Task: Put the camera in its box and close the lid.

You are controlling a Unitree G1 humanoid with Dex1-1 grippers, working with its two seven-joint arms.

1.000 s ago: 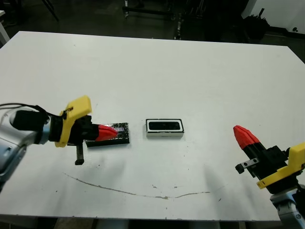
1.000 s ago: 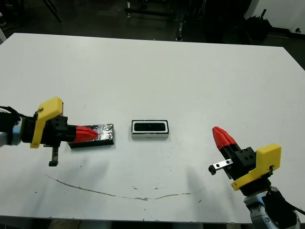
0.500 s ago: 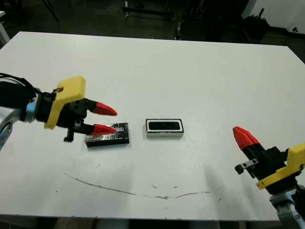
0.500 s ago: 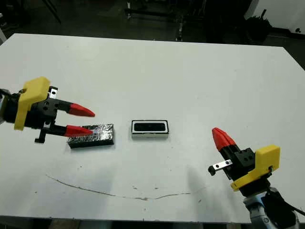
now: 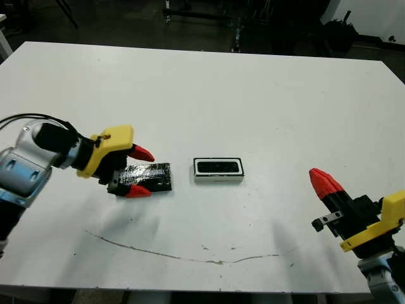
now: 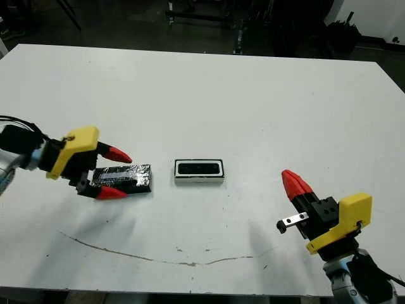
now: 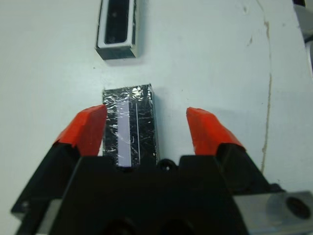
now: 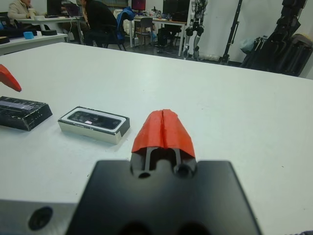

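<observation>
Dropping a little, our left gripper (image 5: 134,171) now straddles the lid (image 5: 147,178), where half a second ago it hung raised with one red finger over the lid's left end and the other beyond its far edge, and a second ago it hovered shut above that end. Its fingers are spread wide, one on the far long edge and one on the near long edge, neither yet pressing the glossy slab as far as the left wrist view shows. We read this as the set-up for a grasp across the lid's short width, so the closing step is opening up. The camera (image 5: 218,167) already lies inside the box (image 5: 219,178), which sits just right of the lid with a strip of bare table (image 5: 253,95) between them. The lid has not moved; it rests flat, its long axis running left to right, slightly tilted, one short end facing the box. The box lies the same way, so the lid should need little turning before it goes on. Our right gripper (image 5: 321,180) is clenched and empty, hanging well apart at the right.
</observation>
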